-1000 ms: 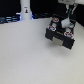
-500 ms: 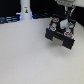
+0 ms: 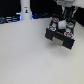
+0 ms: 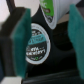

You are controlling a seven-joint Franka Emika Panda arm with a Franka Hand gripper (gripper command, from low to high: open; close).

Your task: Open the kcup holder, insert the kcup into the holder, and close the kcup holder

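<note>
The black kcup holder (image 3: 61,35) sits at the exterior view's upper right, with its tray of round slots drawn out. My gripper (image 3: 63,19) hangs right over the tray. In the wrist view the gripper (image 4: 49,41) is open, its teal pads (image 4: 21,42) standing wide apart over the dark tray (image 4: 60,55). Between them a pod with a dark teal printed lid (image 4: 37,45) rests in a slot, touching neither pad clearly. The kcup (image 4: 50,9), white with a green top, lies just beyond it. A small white shape (image 3: 56,22) by the fingers in the exterior view may be that kcup.
A white bottle-like object (image 3: 25,11) stands at the back on the exterior view's left, against a dark background with small blue lights. The holder rests on a pale tabletop (image 3: 25,55).
The arm has shifted only slightly above the holder. The holder has not moved.
</note>
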